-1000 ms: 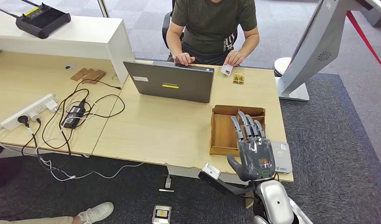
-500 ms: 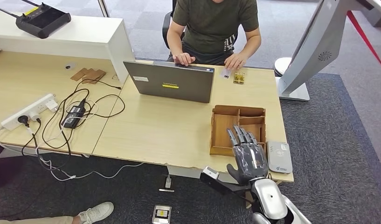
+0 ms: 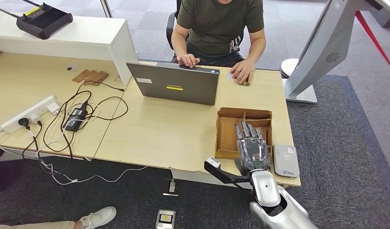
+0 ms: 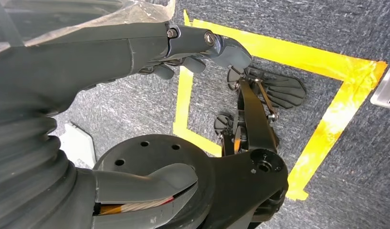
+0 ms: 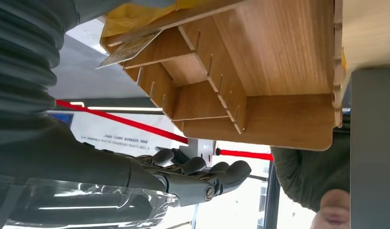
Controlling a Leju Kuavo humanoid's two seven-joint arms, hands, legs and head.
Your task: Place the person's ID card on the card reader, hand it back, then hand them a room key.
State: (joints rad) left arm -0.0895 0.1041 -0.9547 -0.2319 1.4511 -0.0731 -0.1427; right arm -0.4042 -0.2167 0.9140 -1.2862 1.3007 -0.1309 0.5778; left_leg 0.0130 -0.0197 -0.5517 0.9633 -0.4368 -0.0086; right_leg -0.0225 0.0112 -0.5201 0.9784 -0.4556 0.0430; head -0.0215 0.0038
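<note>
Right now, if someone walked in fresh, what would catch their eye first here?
Probably the robot's right hand, fingers spread, hovering over the wooden tray at the desk's near right edge, beside the grey card reader. Next, the person seated across the desk behind the laptop, one hand flat on the desk near its far edge.

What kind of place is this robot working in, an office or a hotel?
It looks like an office or lab set up as a mock reception desk: a person at a laptop, a power strip with loose cables, and a card reader beside a wooden tray.
</note>
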